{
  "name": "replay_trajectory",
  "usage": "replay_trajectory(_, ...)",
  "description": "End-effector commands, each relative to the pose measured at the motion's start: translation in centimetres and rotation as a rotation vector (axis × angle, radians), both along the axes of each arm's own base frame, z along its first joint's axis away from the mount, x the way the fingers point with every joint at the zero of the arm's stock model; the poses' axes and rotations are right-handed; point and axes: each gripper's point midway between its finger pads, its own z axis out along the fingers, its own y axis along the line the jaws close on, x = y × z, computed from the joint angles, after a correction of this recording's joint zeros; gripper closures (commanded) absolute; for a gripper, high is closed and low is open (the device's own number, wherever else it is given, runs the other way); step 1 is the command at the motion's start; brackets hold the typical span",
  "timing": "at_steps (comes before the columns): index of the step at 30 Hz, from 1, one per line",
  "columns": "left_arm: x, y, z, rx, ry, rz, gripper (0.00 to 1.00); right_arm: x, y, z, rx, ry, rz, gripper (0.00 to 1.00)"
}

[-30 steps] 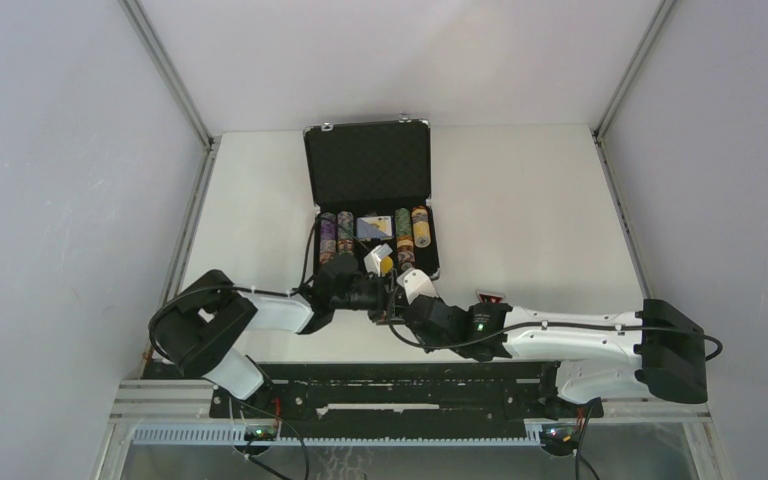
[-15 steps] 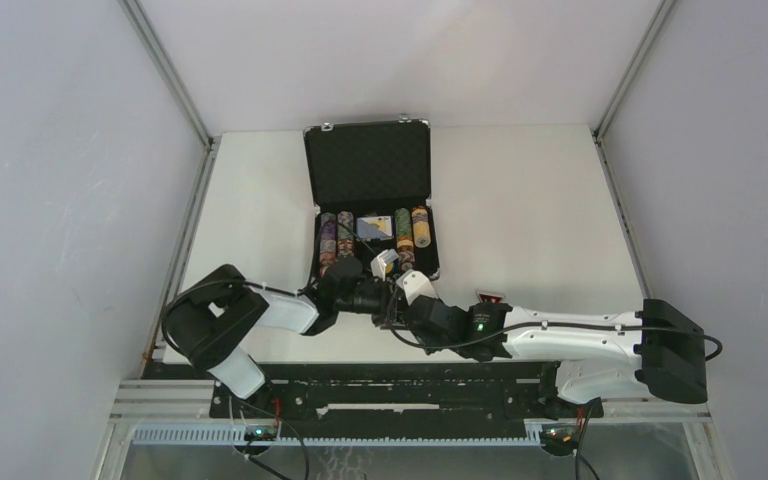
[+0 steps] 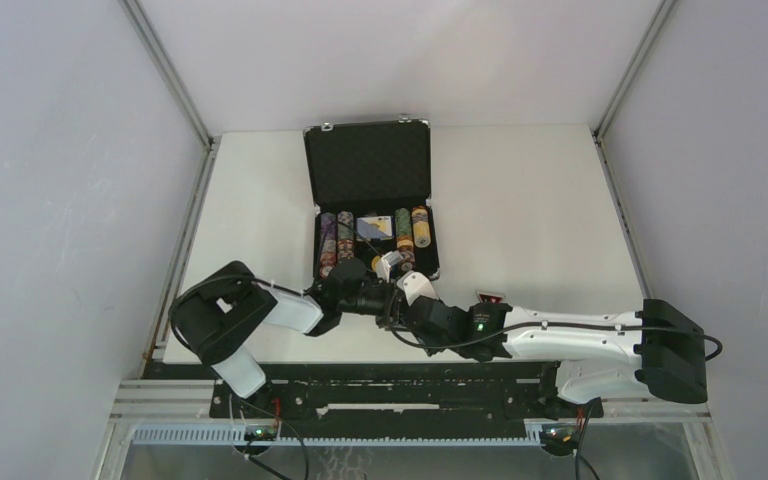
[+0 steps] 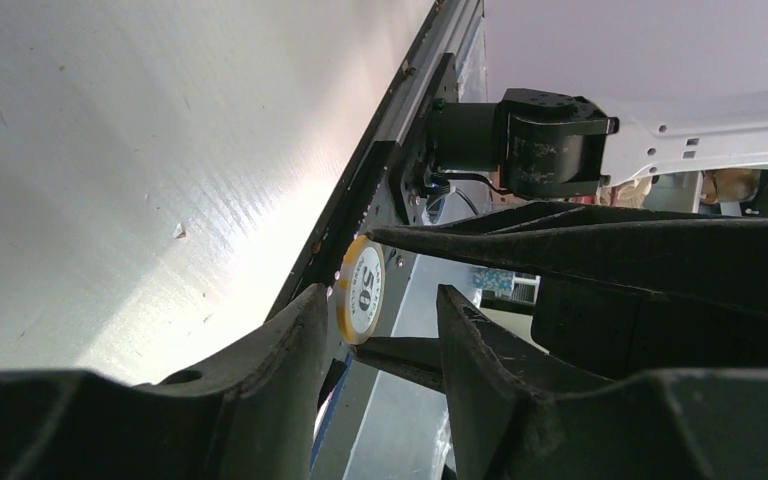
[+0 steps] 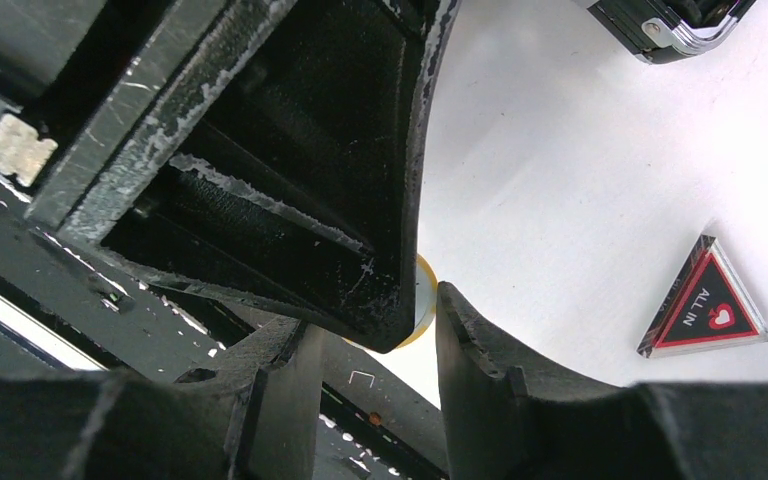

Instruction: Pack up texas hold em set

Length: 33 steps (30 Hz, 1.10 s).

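The black briefcase (image 3: 367,165) lies open at the table's middle, with chip stacks (image 3: 412,228) and a card deck (image 3: 371,227) in its tray. Both grippers meet just in front of it. My right gripper (image 5: 371,307) is shut on a yellow 50 chip (image 4: 364,290), its fingers (image 4: 560,235) pinching the rim above and below. The chip stands upright between the fingers of my left gripper (image 4: 380,292), close to the left one, with a gap to the right one. The red-black triangle token (image 5: 705,310) lies on the table to the right.
A silver corner of the briefcase (image 5: 675,25) shows at the upper right of the right wrist view. The black rail along the table's near edge (image 3: 380,385) runs just in front of the grippers. Grey walls enclose the table (image 3: 530,200) on three sides.
My left gripper has narrowed its fingers around the chip. The right arm has stayed still with the chip.
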Motion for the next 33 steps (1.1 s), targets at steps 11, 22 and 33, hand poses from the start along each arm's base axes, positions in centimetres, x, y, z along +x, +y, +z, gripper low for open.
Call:
replay_trajectory(11, -1.4, -1.2, 1.4, -0.059, -0.011, -0.091, 0.63, 1.6, 1.7, 3.2, 0.105, -0.08, -0.023, 0.56)
replay_trajectory(22, -2.8, -2.1, 0.4, -0.036, -0.006, -0.146, 0.88, 1.5, 1.7, 3.7, 0.123, -0.084, -0.019, 0.56)
replay_trajectory(33, -1.7, -1.9, 0.5, 0.002, -0.088, -0.084, 1.0, 2.6, 0.5, 3.8, 0.129, -0.113, -0.104, 0.55)
